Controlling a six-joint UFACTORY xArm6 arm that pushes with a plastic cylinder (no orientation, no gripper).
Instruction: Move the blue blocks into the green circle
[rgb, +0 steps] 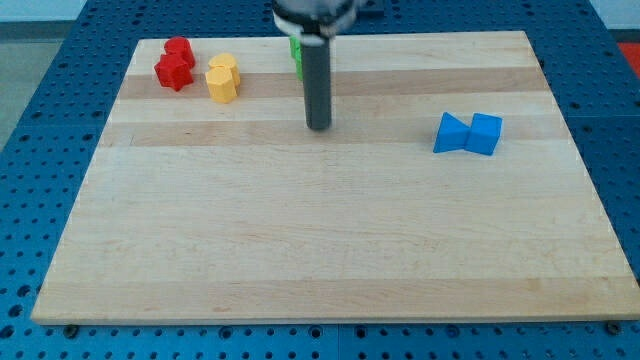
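Note:
Two blue blocks sit side by side and touching at the view's right: a blue triangular block (451, 133) and a blue cube (485, 133) to its right. A green block (296, 55) shows only as a sliver near the view's top, mostly hidden behind my rod; its shape cannot be made out. My tip (318, 126) rests on the board just below that green block and well to the left of the blue blocks, apart from them.
A wooden board (330, 250) lies on a blue perforated table. Two red blocks (175, 65) sit together at the top left, one a star. Two yellow blocks (222, 79) stand just right of them.

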